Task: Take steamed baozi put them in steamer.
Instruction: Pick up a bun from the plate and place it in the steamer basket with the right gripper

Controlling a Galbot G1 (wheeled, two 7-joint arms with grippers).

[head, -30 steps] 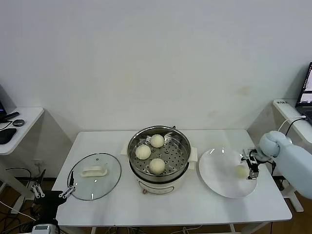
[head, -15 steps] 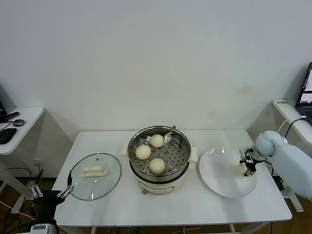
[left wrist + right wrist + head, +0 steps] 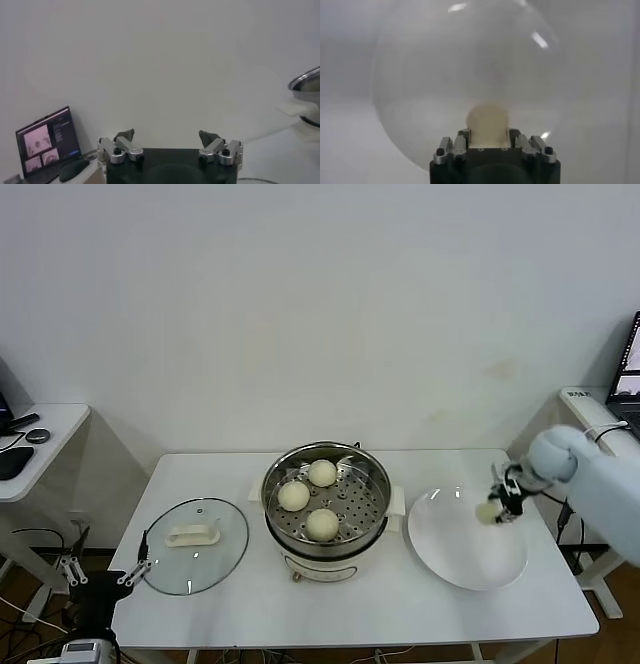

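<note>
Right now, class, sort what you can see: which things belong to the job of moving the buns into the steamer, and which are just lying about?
Part of the job:
- held bun, in the right gripper above the plate
- three buns already in the steamer
- steamer

Lying about:
- plate
- glass lid
- left gripper, parked, jaws open
- laptop

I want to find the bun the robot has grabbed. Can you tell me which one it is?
Look at the white table, then the white plate beside the steel steamer. The bun is above that plate, pinched in the right gripper. The other three buns sit inside the steamer; only this one is held up.
</note>
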